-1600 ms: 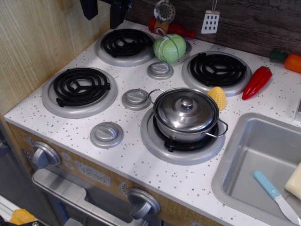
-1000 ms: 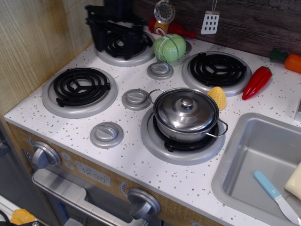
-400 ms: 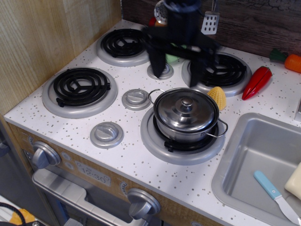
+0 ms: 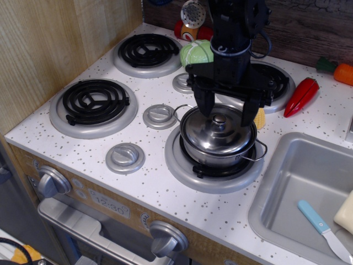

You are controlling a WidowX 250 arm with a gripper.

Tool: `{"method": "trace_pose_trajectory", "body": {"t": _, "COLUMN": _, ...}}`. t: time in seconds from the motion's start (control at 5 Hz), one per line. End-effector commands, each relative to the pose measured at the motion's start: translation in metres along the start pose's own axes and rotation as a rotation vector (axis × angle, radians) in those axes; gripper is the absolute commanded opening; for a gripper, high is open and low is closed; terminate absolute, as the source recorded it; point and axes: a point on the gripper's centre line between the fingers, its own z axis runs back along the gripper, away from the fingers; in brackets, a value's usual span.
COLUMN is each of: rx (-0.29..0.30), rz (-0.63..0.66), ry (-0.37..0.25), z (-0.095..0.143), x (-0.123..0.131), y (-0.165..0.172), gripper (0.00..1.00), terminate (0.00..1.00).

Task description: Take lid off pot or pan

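The shiny steel pot (image 4: 212,154) stands on the front right burner (image 4: 182,165) with its domed lid (image 4: 212,135) on it. The lid's small knob (image 4: 219,118) sits at its centre. My black gripper (image 4: 227,113) hangs right over the lid, open, with one finger (image 4: 204,105) left of the knob and the other (image 4: 249,113) right of it. The fingertips are down near the lid's dome, apart from the knob. One wire handle (image 4: 260,150) shows at the right.
Three more burners and three grey dials (image 4: 159,116) lie on the speckled stove top. A green cabbage (image 4: 196,53), yellow corn (image 4: 260,117) and red pepper (image 4: 301,96) lie behind the pot. A grey sink (image 4: 298,187) at right holds a blue-handled knife (image 4: 322,229).
My gripper came from the back left burner, across to the right and down, and now stands over the pot lid. The pot and lid have not moved.
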Motion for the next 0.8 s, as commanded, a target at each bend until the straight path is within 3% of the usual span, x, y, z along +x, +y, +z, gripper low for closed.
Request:
{"method": "trace_pose_trajectory", "body": {"t": 0.0, "rx": 0.001, "rz": 0.008, "ry": -0.024, "z": -0.006, "x": 0.005, "y": 0.005, "gripper": 1.00, "terminate": 0.00}}
{"method": "trace_pose_trajectory", "body": {"t": 0.2, "rx": 0.020, "rz": 0.025, "ry": -0.009, "z": -0.004, "x": 0.006, "y": 0.004, "gripper": 0.00, "terminate": 0.00}}
{"method": "trace_pose_trajectory", "body": {"t": 0.6, "rx": 0.048, "rz": 0.024, "ry": 0.012, "z": 0.005, "x": 0.003, "y": -0.003, "gripper": 0.00, "terminate": 0.00}}
